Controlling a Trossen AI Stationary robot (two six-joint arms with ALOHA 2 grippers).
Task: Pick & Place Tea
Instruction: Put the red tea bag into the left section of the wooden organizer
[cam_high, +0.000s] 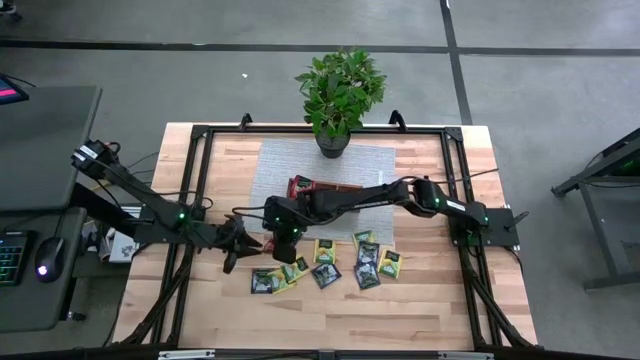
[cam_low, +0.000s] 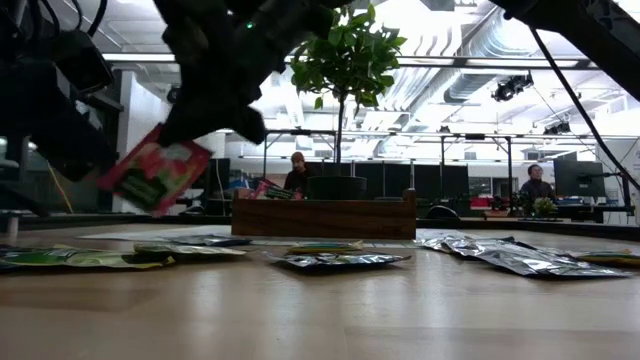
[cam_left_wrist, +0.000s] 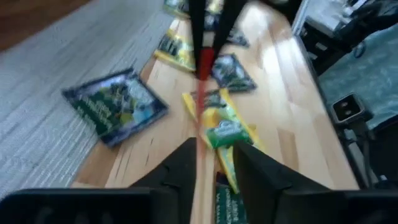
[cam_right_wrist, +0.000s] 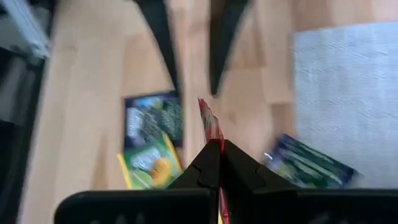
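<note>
My right gripper (cam_right_wrist: 221, 144) (cam_high: 272, 243) reaches across to the table's left of centre and is shut on a red tea sachet (cam_low: 155, 170), held above the wood. My left gripper (cam_left_wrist: 214, 149) (cam_high: 238, 250) faces it, open. Its fingers stand on either side of the sachet's edge (cam_left_wrist: 200, 106); whether they touch it cannot be told. Several green and dark sachets (cam_high: 327, 272) lie flat on the table toward the near edge. The wooden tray (cam_high: 340, 190) sits on a grey mat (cam_high: 375, 165), with red sachets (cam_high: 300, 186) in its left compartment. My right gripper pinches the red sachet between its two shut fingers by its upper edge (cam_low: 188, 143), coming from above at a slant. The sachet is lifted clear of the table and hangs tilted below the fingers. In the right wrist view it shows edge-on, sticking out past the fingertips (cam_right_wrist: 210, 124).
A potted plant (cam_high: 338, 95) stands at the table's far edge behind the tray (cam_low: 325, 215). A black frame (cam_high: 455, 190) runs around the tabletop. Loose sachets (cam_low: 330, 260) spread across the near middle. Bare wood lies along the near edge. People sit in the room beyond.
</note>
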